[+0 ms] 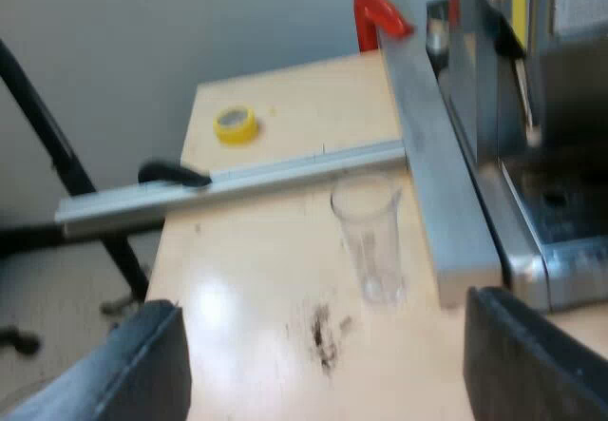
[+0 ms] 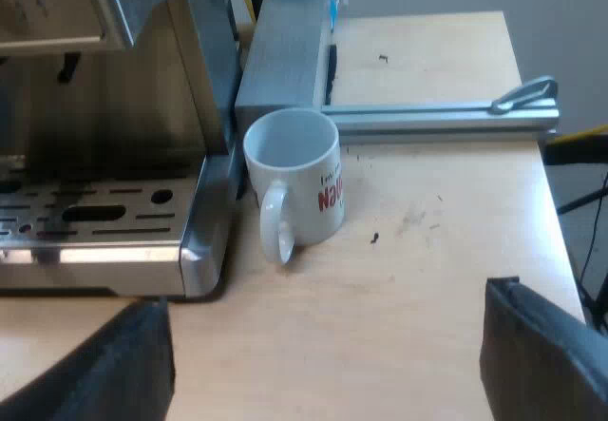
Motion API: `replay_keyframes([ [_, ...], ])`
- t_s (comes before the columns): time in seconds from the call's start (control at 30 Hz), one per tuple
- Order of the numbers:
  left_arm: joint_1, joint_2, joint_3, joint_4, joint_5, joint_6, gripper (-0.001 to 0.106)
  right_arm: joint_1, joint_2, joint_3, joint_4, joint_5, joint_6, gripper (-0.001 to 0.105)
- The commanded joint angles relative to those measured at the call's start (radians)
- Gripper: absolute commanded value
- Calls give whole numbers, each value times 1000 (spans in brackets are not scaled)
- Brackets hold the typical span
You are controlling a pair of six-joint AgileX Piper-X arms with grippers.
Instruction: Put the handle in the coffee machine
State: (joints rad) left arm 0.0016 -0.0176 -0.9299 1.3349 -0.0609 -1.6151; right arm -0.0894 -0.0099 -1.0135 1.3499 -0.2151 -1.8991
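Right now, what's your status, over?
Left pincer, right pincer open, empty. Red end near machine, maybe the handle. Glass before left, mug before right.

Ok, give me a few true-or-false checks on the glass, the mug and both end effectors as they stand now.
1. The clear measuring glass stands upright on the pale wooden table. True.
2. The white mug with red lettering lies tipped on its side. False: it stands upright beside the steel espresso machine.
3. The left end effector grips the measuring glass. False: it is open and empty, apart from the glass.
4. The right end effector is open and holds nothing. True.
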Motion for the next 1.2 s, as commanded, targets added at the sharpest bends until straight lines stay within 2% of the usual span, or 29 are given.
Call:
replay_keyframes([
  [0.03, 2, -136, 76, -164, -12, -4, 63, 1, -47, 46, -134, -8, -11, 69],
  [0.07, 2, -136, 87, -180, -12, -4, 63, 1, -47, 50, -153, -8, -11, 69],
  [0.1, 2, -136, 174, -273, -12, -4, 63, 1, -44, 190, -299, -8, -6, 69],
  [0.17, 2, -136, 206, -287, -10, -4, 63, 1, -43, 220, -299, -8, -6, 69],
  [0.3, 2, -134, 325, -291, -10, -4, 63, 1, -43, 305, -289, -8, 4, 69],
  [0.43, 2, -134, 341, -293, -10, -4, 63, 1, -41, 392, -286, -8, 21, 69],
  [0.47, 2, -134, 423, -331, -10, -4, 63, 1, -42, 408, -283, -8, 20, 69],
  [0.53, 2, -131, 432, -347, -6, -4, 63, 1, -42, 472, -289, -8, 27, 69],
  [0.97, 14, -134, 431, -347, 4, -4, 63, 1, -42, 476, -297, -5, 42, 69],
  [1.03, 14, -134, 431, -347, 11, -4, 63, 1, -42, 476, -297, -5, 42, 69],
  [1.13, 14, -136, 431, -347, 61, -4, 63, 1, -42, 476, -297, -5, 42, 69],
  [1.2, 14, -136, 431, -347, 61, -4, 63, 1, -42, 476, -297, -5, 42, 69],
])
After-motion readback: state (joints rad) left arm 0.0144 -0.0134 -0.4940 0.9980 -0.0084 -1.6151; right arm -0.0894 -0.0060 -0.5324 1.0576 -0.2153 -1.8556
